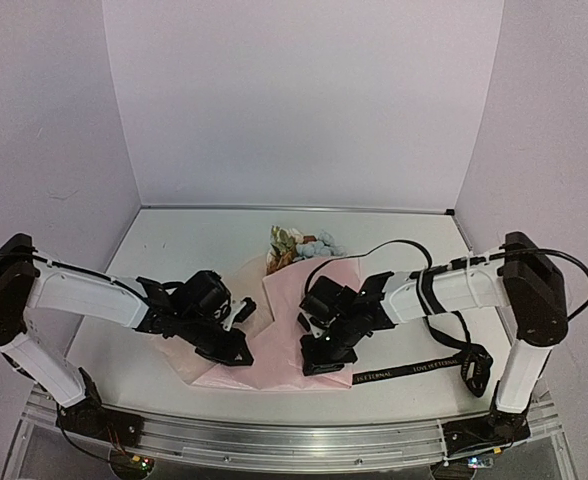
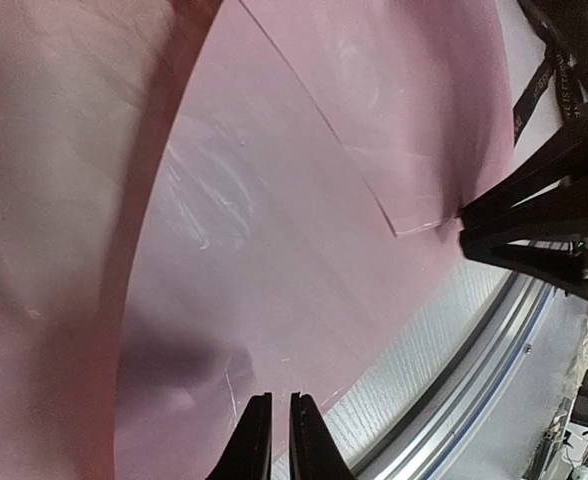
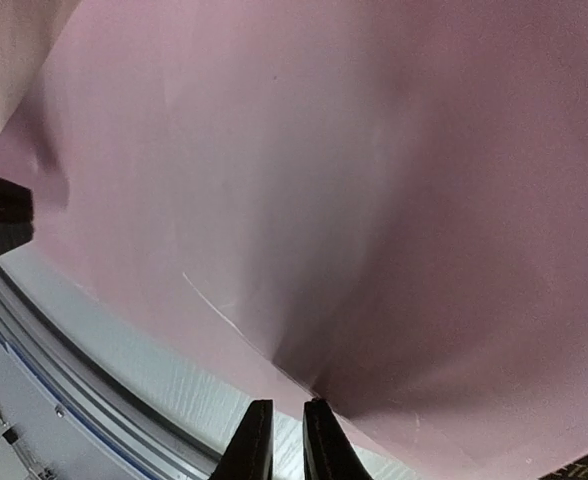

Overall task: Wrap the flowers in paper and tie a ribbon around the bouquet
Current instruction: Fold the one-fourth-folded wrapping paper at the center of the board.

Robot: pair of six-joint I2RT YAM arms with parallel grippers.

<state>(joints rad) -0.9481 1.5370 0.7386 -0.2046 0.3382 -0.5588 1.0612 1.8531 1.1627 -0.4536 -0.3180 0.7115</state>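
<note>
Two pinch points: my left jaws and my right jaws are each closed to a slit on the near edge of the paper (image 1: 277, 340). It lies on the surface (image 1: 174, 245), with the flowers (image 1: 299, 245) at its far end.

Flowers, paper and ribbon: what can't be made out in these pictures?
- Stems of the flowers: hidden under the paper, top view.
- Lettering on the ribbon: too small to read fully, top view.
- Left gripper and right gripper: fingers cut off by the wrist views' bottom edge; unclear whether either pinches paper.
</note>
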